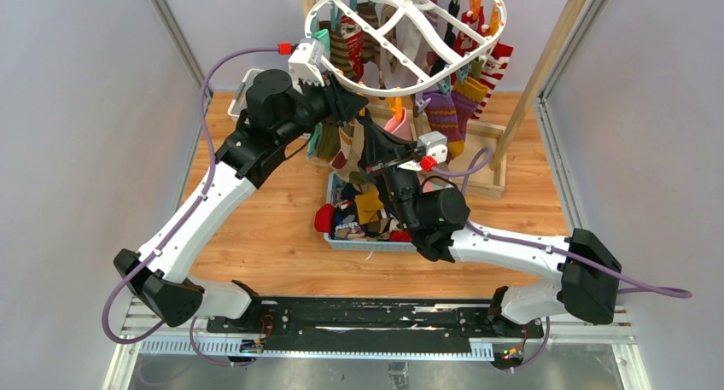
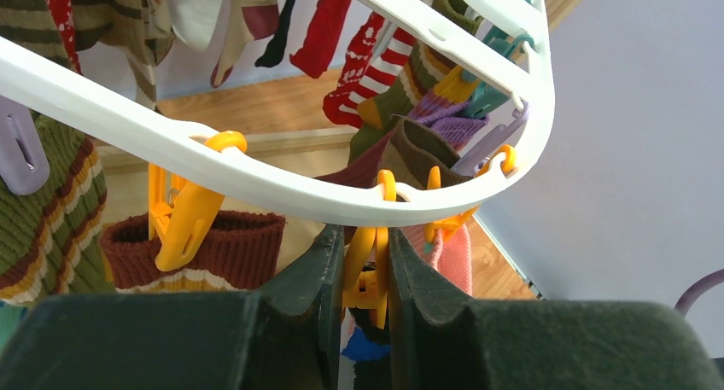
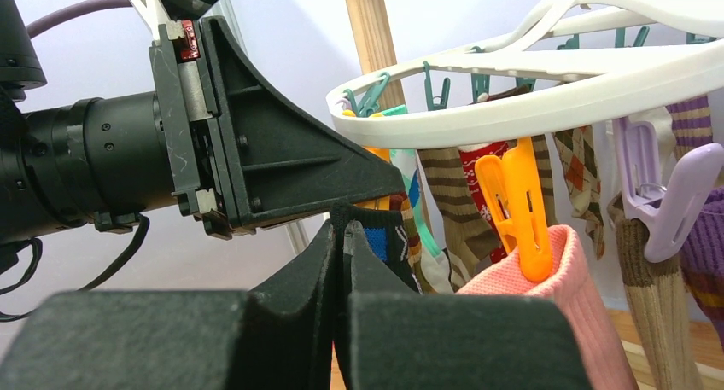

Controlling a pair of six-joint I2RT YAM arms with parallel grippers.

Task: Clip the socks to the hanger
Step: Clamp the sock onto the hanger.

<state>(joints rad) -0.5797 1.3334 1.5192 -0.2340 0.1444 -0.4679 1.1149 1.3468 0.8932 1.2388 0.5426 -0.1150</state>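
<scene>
socks [image 1: 441, 113] hang clipped around the white hanger [image 2: 256, 181] on the wooden rack [image 1: 553, 61]; others fill the blue basket [image 1: 369, 245]. left gripper [image 2: 365, 262] squeezes an orange clothespin [image 2: 367, 288]; right gripper [image 3: 343, 236] pinches a dark sock [image 3: 386, 241] beside it.

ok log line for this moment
step: clip sock to hanger | left gripper: shut on orange clothespin | right gripper: shut on black patterned sock under it
</scene>
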